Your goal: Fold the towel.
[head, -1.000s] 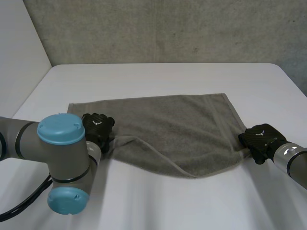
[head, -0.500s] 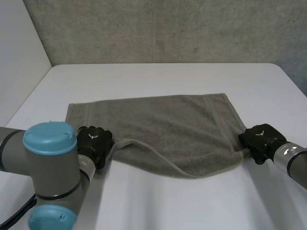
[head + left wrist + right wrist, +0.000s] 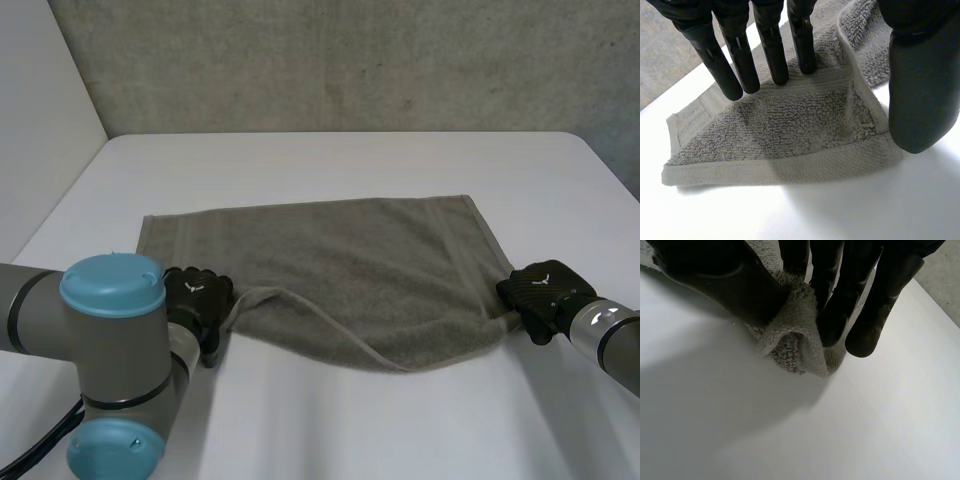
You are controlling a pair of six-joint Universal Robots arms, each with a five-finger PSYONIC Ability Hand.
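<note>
We see the grey towel (image 3: 340, 270) lying spread out in the middle of the white table (image 3: 330, 160), its far edge flat and its near edge lifted into a loose ridge that runs between the two hands. Our left hand (image 3: 197, 300) sits at the towel's near left corner. In the left wrist view its straight fingers (image 3: 772, 45) rest on top of the cloth and the thumb (image 3: 920, 90) stands against the hem on the other side, so a raised fold of towel lies between them, not yet pinched. Our right hand (image 3: 540, 290) is at the near right corner, just off the towel's side edge. In the right wrist view its thumb (image 3: 730, 280) and fingers are closed on a small bunched-up bit of that corner, low over the table.
</note>
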